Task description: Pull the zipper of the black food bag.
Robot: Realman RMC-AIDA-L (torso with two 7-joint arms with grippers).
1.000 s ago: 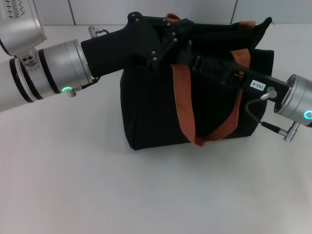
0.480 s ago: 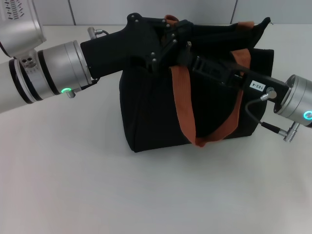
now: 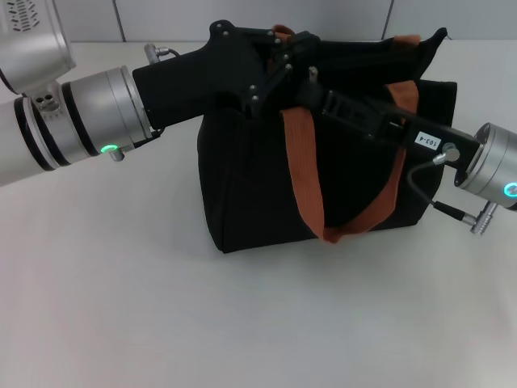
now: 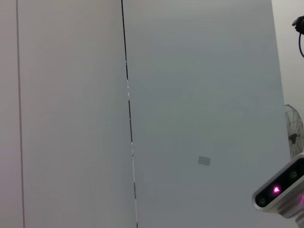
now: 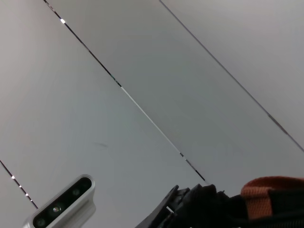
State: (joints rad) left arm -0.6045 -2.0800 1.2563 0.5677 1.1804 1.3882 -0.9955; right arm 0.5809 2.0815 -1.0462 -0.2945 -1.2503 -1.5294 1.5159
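The black food bag (image 3: pixel 250 178) stands on the white table, its brown-orange strap handles (image 3: pixel 303 162) hanging down the front. My left gripper (image 3: pixel 277 58) reaches in from the left to the bag's top edge near the middle. From the right, my right gripper (image 3: pixel 312 81) lies across the bag's top and meets the left one there. Both are black against black fabric, so their state does not show. The zipper is hidden among the grippers and the bag's top folds. In the right wrist view, an orange strap (image 5: pixel 273 190) and black fabric (image 5: pixel 204 211) show low down.
The white table (image 3: pixel 161 307) spreads in front of and beside the bag. A grey panelled wall (image 3: pixel 242 16) runs behind it. A cable (image 3: pixel 420 190) loops at the right wrist. Both wrist views mostly show the wall, plus the other arm's wrist camera (image 4: pixel 280 190).
Almost nothing has changed. The bag's fabric has shifted a little at its lower left corner and right side. Both arms stay at the bag's top.
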